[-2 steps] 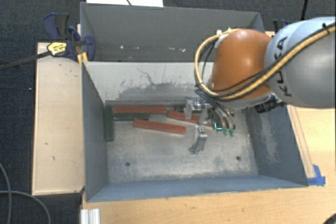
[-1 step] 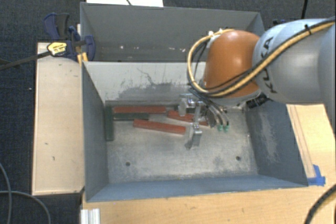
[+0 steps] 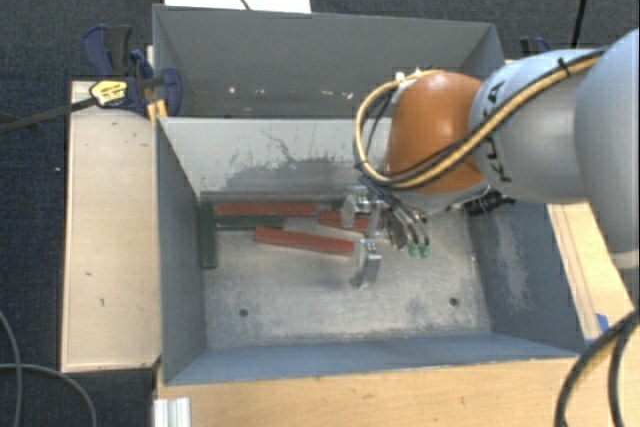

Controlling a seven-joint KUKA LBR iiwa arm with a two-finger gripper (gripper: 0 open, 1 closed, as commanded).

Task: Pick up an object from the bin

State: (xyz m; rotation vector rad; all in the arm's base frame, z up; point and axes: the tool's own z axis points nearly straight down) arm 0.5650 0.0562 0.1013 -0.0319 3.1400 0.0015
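The gripper hangs low in the bin, approx. mid-floor, a bit right of centre, under the arm's orange wrist cover. Wide or narrow: can't tell, the wrist and cables hide too much. Nothing is visibly held.

Its tip sits right at the right end of the near red-brown bar. Touching or just beside: can't tell.

Just beyond that bar, on the far side, lies a 2nd red-brown bar. A dark grey-green bar stands crosswise at the left, by the left wall.

Risks, as a judgement:
- A grab at the bar's end, not its middle, prob. lets the long left part droop or swing and slip out on the lift.
- The 2 red-brown bars lie close, so a wide close may nudge the far one or catch both.
- The bar lies flat on the floor, so going too low means scraping metal.

Orientation: the near bar's long axis runs left-right, slightly skewed, w/ the left end a little farther and the right end nearer, pointing at the gripper. The 2nd bar runs approx. parallel to the far wall.
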